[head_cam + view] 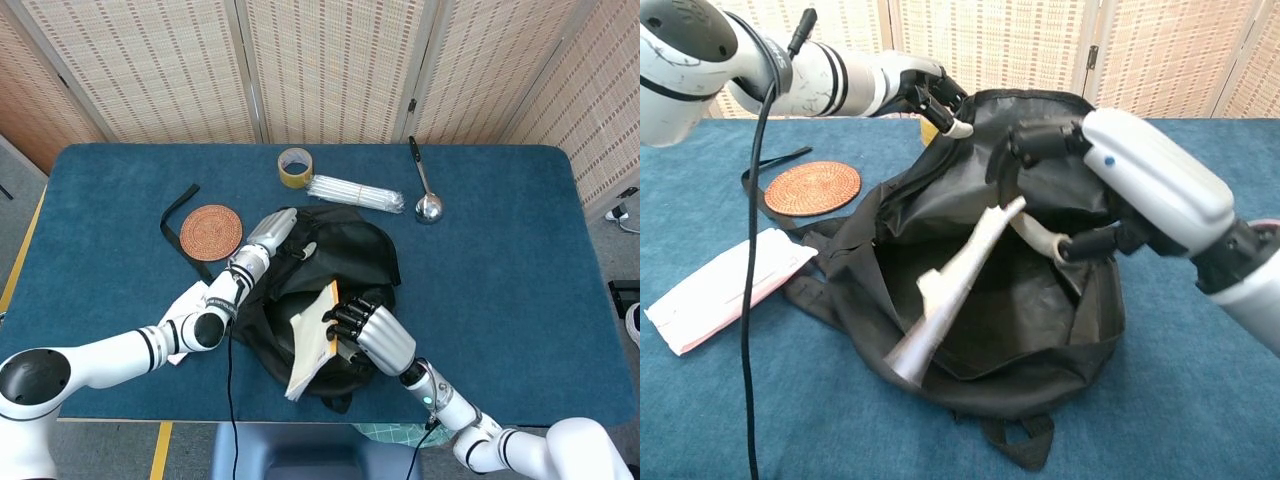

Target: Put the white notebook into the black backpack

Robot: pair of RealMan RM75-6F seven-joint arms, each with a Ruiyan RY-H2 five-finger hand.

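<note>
The black backpack lies mid-table with its mouth gaping toward me. My left hand grips the upper rim and holds it lifted. My right hand holds the white notebook by its yellow-edged upper end. The notebook is seen almost edge-on. It slants down across the opening, and its lower corner is at the bag's front lip. Whether that corner is inside the lip, I cannot tell.
A woven coaster and a black strap lie left of the bag. Behind it are a tape roll, a bundle of white sticks and a ladle. A white-pink packet lies at front left.
</note>
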